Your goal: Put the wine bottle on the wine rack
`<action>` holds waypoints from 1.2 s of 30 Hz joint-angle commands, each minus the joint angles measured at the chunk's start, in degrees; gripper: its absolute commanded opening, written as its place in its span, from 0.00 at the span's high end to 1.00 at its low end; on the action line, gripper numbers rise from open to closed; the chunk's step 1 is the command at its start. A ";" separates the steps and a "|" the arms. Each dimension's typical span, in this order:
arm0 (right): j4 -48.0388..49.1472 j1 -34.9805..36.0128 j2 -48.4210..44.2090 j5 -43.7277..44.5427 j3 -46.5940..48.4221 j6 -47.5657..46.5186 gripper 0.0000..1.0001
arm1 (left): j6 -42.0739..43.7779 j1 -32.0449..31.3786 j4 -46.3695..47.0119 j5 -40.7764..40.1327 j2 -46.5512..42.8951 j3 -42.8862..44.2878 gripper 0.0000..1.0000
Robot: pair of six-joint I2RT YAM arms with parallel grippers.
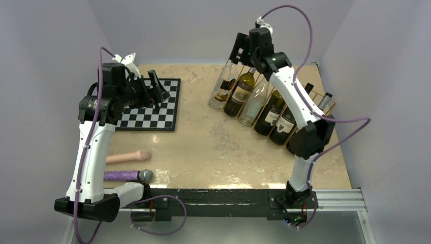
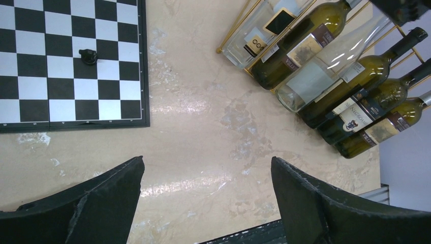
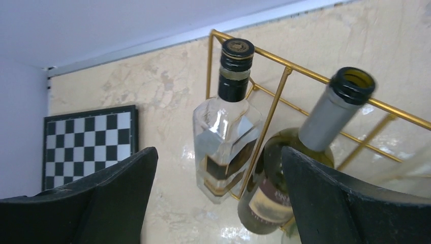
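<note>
Right gripper [image 3: 217, 155] hangs wide apart, empty, over wine bottle [image 3: 226, 137] in wine rack [image 3: 287, 69].

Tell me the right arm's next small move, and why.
Probably lift the right gripper straight up, away from the wine rack. Its fingers stand wide apart holding nothing, just above the clear bottle, which already lies in the rack's end slot beside a green bottle. Rising first should keep the fingers off the necks.

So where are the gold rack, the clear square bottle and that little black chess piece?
gold wine rack [image 3: 209, 66]: right wrist view, on its left upright bar.
clear square bottle [image 3: 223, 134]: right wrist view, on its glass body.
black chess piece [image 2: 88, 56]: left wrist view, on its middle.
</note>
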 commanded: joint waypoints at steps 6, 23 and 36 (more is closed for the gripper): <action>-12.81 0.23 -23.70 10.83 -9.05 -9.72 0.04 | 1.65 -0.07 5.67 3.62 -2.33 2.53 0.01; -21.82 -2.92 -66.94 21.16 -33.61 -15.43 0.04 | 10.36 -0.17 4.67 2.83 -4.39 7.87 0.01; -17.14 -2.92 -74.01 17.51 -38.12 -20.51 0.05 | 8.32 -0.16 11.07 2.90 -10.00 0.51 0.01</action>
